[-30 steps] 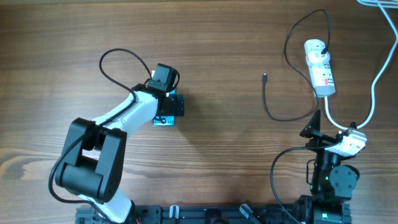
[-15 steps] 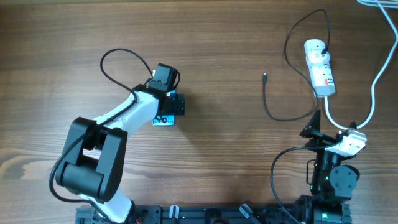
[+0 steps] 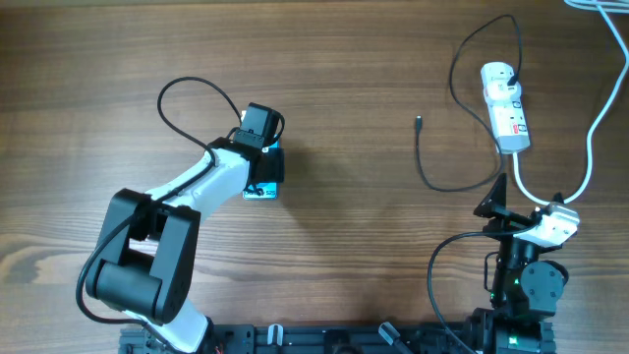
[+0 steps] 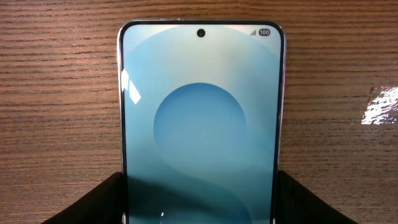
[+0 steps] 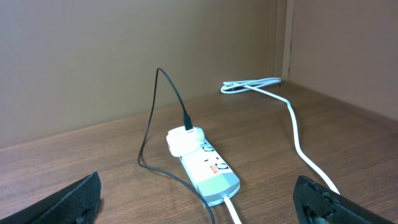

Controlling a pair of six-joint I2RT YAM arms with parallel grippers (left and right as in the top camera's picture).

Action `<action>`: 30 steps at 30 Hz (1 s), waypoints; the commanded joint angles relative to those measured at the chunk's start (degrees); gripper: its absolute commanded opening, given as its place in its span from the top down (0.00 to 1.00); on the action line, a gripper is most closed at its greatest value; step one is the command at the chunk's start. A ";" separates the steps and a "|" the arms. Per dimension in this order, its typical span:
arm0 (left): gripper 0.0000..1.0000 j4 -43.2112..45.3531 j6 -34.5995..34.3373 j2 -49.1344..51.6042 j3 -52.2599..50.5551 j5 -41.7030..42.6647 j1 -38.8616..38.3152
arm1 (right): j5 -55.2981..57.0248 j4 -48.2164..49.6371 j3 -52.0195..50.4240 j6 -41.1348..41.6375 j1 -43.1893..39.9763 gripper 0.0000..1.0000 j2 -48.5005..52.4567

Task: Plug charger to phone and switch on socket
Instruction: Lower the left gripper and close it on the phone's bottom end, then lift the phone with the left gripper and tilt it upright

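- Phone [image 4: 199,118] lies flat on the worktop [image 3: 344,265], left of centre overhead, our left hand [image 4: 199,177] clamped on its long edges.
- Our right hand [image 5: 196,185] stands spread wide at lower right, below the socket [image 3: 504,107].

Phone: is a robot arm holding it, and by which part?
Left gripper seems to pinch the phone by its long side edges; right gripper holds nothing.
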 commanded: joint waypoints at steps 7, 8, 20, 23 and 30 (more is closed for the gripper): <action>0.46 -1.51 0.52 1.88 -2.67 -0.11 -0.13 | -0.96 0.31 -0.04 -0.81 -0.22 0.00 0.07; 0.47 -1.53 0.52 1.75 -2.49 -0.11 -0.13 | -0.96 0.31 -0.07 -0.79 -0.22 0.00 0.07; 0.52 -5.35 0.52 1.20 1.53 -0.11 -0.13 | -0.96 0.31 -0.04 -0.81 -0.22 0.00 0.07; 0.52 -7.50 0.52 0.79 3.63 -0.11 -0.13 | -0.96 0.31 -0.04 -0.81 -0.22 0.00 0.07; 0.54 -14.34 0.31 -0.09 10.45 -0.07 -0.15 | -0.96 0.31 -0.07 -0.81 -0.22 0.00 0.07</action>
